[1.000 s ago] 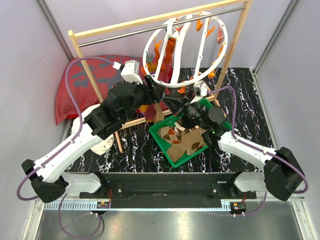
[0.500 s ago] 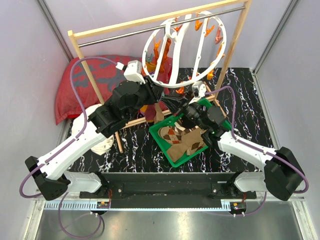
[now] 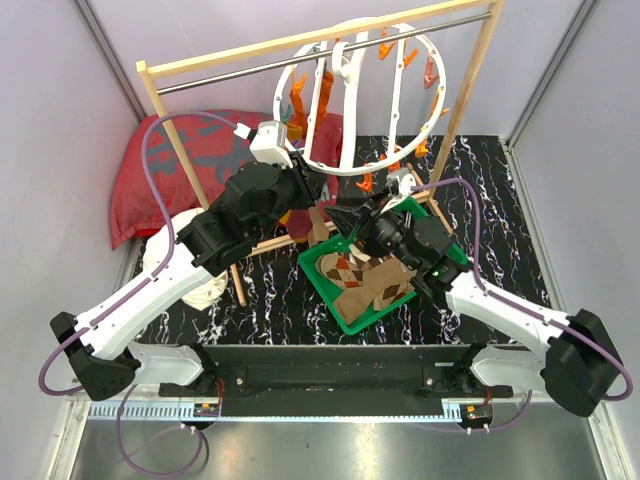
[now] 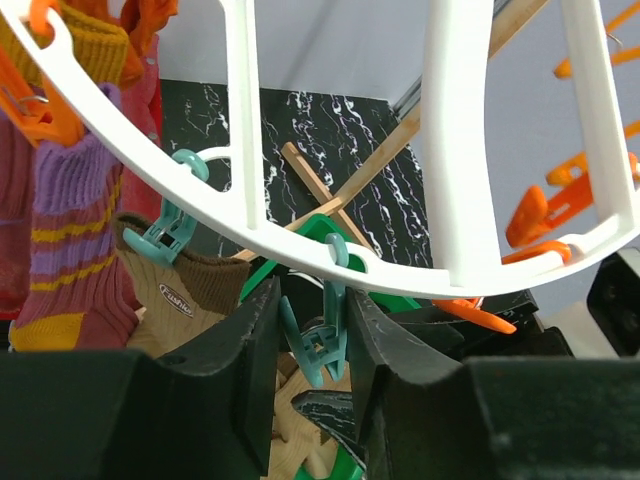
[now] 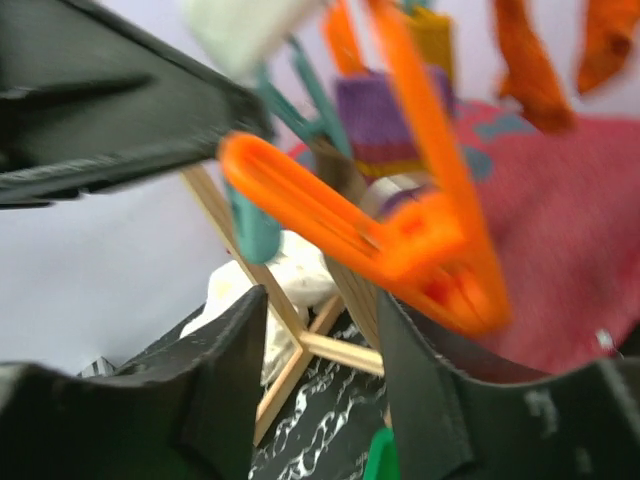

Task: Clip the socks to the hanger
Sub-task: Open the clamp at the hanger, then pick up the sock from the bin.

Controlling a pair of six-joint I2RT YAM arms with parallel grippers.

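Observation:
The hanger [image 3: 352, 168], a white ring with orange and teal clips, hangs tilted from the rack's bar. My left gripper [image 4: 313, 300] is shut on a teal clip [image 4: 322, 345] under the hanger's rim [image 4: 300, 235], pressing its handles. An orange sock [image 4: 95, 45], a purple striped sock [image 4: 70, 225] and a brown-tan sock [image 4: 165, 300] hang clipped on the left. My right gripper [image 5: 320, 300] is open and empty, just below a blurred orange clip [image 5: 420, 230]; it sits right of the left gripper [image 3: 318, 197]. Argyle socks [image 3: 370, 280] lie in the green tray. I cannot pick out the black sock.
The green tray [image 3: 330, 285] sits under both grippers. The wooden rack's post [image 3: 190, 170] and floor brace [image 5: 300, 340] stand close behind. A red cushion [image 3: 165, 165] and a white cloth [image 3: 205, 290] lie at the left. The right post [image 3: 465, 90] flanks the hanger.
My right gripper's jaws have opened and that arm has edged right. My left gripper has closed on the teal clip. The hanger has swung a little left and turned.

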